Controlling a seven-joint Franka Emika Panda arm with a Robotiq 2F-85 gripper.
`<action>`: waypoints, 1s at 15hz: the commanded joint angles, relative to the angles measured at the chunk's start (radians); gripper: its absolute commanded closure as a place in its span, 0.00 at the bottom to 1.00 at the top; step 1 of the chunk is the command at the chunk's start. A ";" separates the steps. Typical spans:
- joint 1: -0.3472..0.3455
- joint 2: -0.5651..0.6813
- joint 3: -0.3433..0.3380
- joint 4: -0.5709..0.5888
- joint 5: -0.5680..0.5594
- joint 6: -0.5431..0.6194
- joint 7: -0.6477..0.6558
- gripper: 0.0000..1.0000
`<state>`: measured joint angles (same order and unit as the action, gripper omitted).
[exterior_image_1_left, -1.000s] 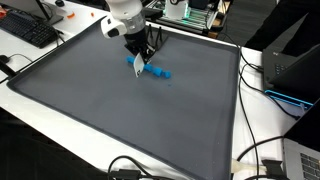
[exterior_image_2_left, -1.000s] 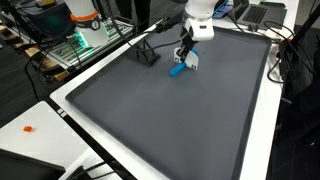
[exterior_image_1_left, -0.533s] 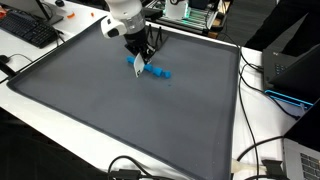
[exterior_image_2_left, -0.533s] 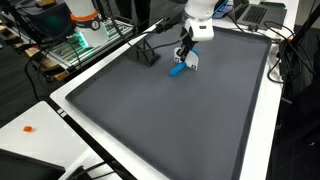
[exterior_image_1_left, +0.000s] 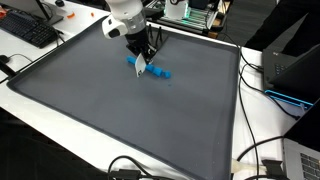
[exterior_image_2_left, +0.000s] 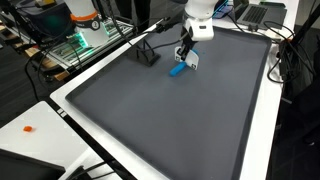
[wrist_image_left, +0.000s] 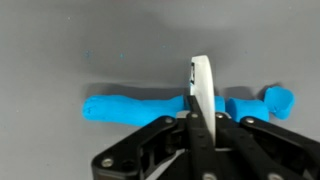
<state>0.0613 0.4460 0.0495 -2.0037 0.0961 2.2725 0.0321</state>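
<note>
A long blue clay-like roll (wrist_image_left: 140, 107) lies on the dark grey mat (exterior_image_1_left: 120, 110), seen in both exterior views (exterior_image_1_left: 157, 71) (exterior_image_2_left: 177, 69). My gripper (wrist_image_left: 197, 122) is shut on a thin white flat blade (wrist_image_left: 200, 88), held edge-on and standing across the roll near its middle. The blade's tip (exterior_image_1_left: 139, 68) reaches down to the roll; whether it presses in I cannot tell. The gripper (exterior_image_1_left: 141, 55) (exterior_image_2_left: 186, 54) hangs straight down from the white arm, right over the roll. The roll's right end is in short separate pieces.
A small black stand (exterior_image_2_left: 148, 55) sits on the mat (exterior_image_2_left: 170, 120) near the roll. A keyboard (exterior_image_1_left: 28, 30) lies past one mat edge, a dark box with cables (exterior_image_1_left: 290, 68) past another. An electronics rack (exterior_image_2_left: 85, 30) stands beside the table.
</note>
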 joint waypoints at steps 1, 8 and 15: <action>-0.013 -0.004 0.022 -0.015 0.035 -0.034 -0.017 0.99; -0.005 -0.031 0.004 -0.021 0.006 -0.032 0.000 0.99; -0.009 -0.090 -0.013 -0.028 -0.012 -0.037 0.005 0.99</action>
<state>0.0610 0.3990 0.0431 -2.0037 0.0988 2.2502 0.0325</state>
